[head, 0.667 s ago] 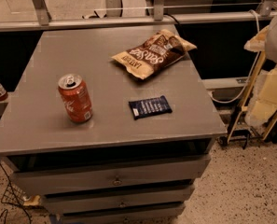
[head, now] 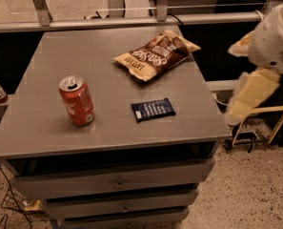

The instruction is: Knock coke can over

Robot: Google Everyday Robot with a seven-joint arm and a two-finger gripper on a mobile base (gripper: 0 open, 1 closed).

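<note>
The coke can (head: 76, 101) stands upright on the left front part of the grey table top (head: 60, 46). It is red-orange with a silver top and pull tab. My arm (head: 269, 46) is off the table's right side, cream and white. My gripper (head: 236, 109) hangs at its lower end, just past the table's right edge and far from the can. Nothing touches the can.
A brown-and-cream chip bag (head: 155, 54) lies at the back right of the table. A dark blue snack bar wrapper (head: 153, 109) lies right of the can. Drawers (head: 117, 182) sit under the top. A yellow-framed stand (head: 262, 123) is on the floor at right.
My arm has moved a little to the left, closer to the table's right edge. The can, bag and wrapper have not moved.
</note>
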